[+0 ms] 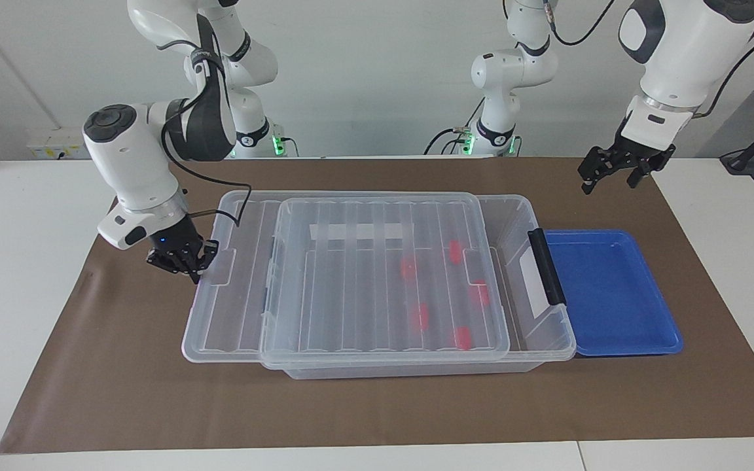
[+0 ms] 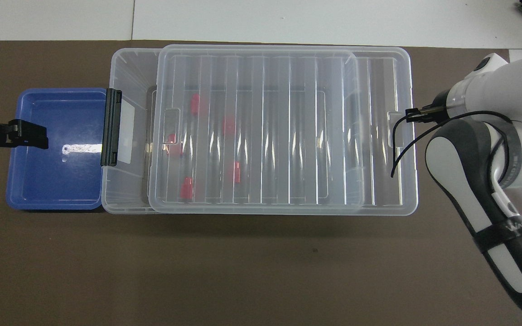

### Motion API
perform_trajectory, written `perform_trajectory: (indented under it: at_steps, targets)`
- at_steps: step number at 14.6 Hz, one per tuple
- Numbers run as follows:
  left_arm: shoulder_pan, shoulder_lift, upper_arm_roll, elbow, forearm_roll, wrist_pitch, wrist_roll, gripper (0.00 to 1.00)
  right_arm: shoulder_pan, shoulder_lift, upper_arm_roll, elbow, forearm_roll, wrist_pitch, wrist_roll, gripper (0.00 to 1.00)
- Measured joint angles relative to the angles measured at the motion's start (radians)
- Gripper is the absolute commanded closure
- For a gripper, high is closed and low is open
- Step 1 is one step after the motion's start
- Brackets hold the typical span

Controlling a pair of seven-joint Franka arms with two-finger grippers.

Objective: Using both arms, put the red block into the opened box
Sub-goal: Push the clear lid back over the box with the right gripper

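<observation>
At the right arm's end of the box (image 1: 550, 337), we see our right gripper (image 1: 184, 260) with fingertips pinched together, pressed against the end edge of the ribbed clear lid (image 1: 377, 275), beside the lid's small end tab. We cannot tell whether anything is caught between the fingertips. The lid lies flat across most of the box, overhanging it toward the right arm's end and leaving a narrow strip of the box uncovered at the end with the black latch (image 1: 546, 266).

Under the lid, five red blocks rest on the box floor, all well apart from both grippers. The red block (image 1: 480, 292) nearest the latch sits just beneath the lid's latch-end edge. The others lie a little farther from the latch: one (image 1: 455, 251) nearer the robots, one (image 1: 461, 337) farther from them, and two (image 1: 408, 267) (image 1: 421, 315) deeper under the lid.

Touching the box's latch end sits the blue tray (image 1: 612, 291), nothing in it. Our left gripper (image 1: 616, 171) hangs in the air with its fingers spread wide, holding nothing; the overhead view puts it over the tray's end farthest from the box, and well apart from every red block.
</observation>
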Motion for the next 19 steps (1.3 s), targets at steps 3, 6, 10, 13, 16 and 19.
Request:
perform_trajectory:
  at_steps: [3,6,10,13,16,19]
  targets:
    - [-0.058,0.0,0.056,0.0,0.0,0.0,0.0,0.0,0.035,0.001,0.0,-0.001,0.0,0.0,0.034,1.0]
    - [-0.07,0.0,0.064,0.0,0.0,0.001,0.0,0.0,0.054,0.001,0.0,-0.002,0.029,0.0,0.044,1.0]
    - [-0.07,0.0,0.067,0.0,0.0,0.002,0.0,0.0,0.076,0.001,0.0,-0.005,0.047,0.0,0.045,1.0]
    - [-0.07,0.0,0.07,0.001,0.0,0.004,0.0,0.0,0.076,0.001,0.0,-0.006,0.06,0.0,0.045,1.0]
    - [-0.07,0.0,0.07,0.001,-0.001,0.005,0.0,0.0,0.085,0.001,0.0,-0.014,0.116,0.001,0.045,1.0]
    - [-0.071,0.0,0.069,0.001,-0.001,0.005,0.0,0.0,0.09,0.001,0.0,-0.016,0.138,0.001,0.045,1.0]
